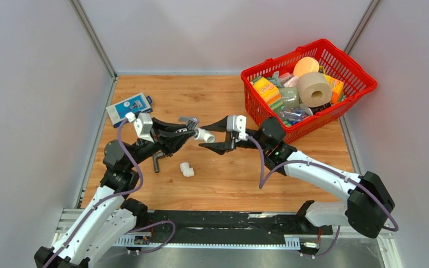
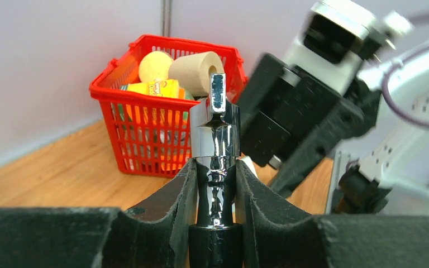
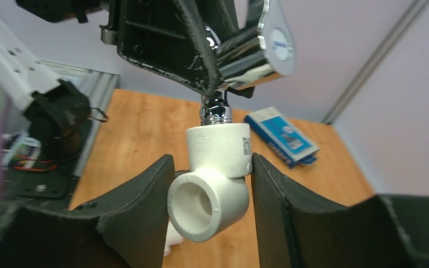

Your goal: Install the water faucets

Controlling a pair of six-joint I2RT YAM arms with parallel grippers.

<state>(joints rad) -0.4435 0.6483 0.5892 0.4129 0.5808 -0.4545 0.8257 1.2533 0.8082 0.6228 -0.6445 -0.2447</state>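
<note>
Faucets sit in two places: the shiny chrome faucet point(image 2: 215, 139) is up in the air above the middle of the bench point(image 1: 229, 190), and the dark grey L-shaped faucet point(image 1: 157, 162) lies on the wood near the left arm, untouched. The left hand point(image 2: 215, 170) is clamped tight on the chrome faucet's body, its two padded fingers pressing the metal from either side, with the small flat handle sticking up past the fingertips in the left wrist view. The faucet's threaded end points toward the right arm and meets the collar of a white elbow fitting point(image 3: 215, 173); how far it sits inside cannot be told. The right hand point(image 3: 211, 159) is partly closed around that fitting, one finger on each side of the white plastic but not gripping it, with the open mouth of the elbow facing the right wrist camera. From above, the two hands meet nose to nose over the middle of the bench. A second white elbow point(image 1: 186, 169) lies on the wood just below them, near the dark grey faucet but apart from it. A blue box point(image 1: 128, 107) lies flat toward the far left, and a red basket point(image 1: 318, 118) of mixed items stands at the far right corner.
</note>
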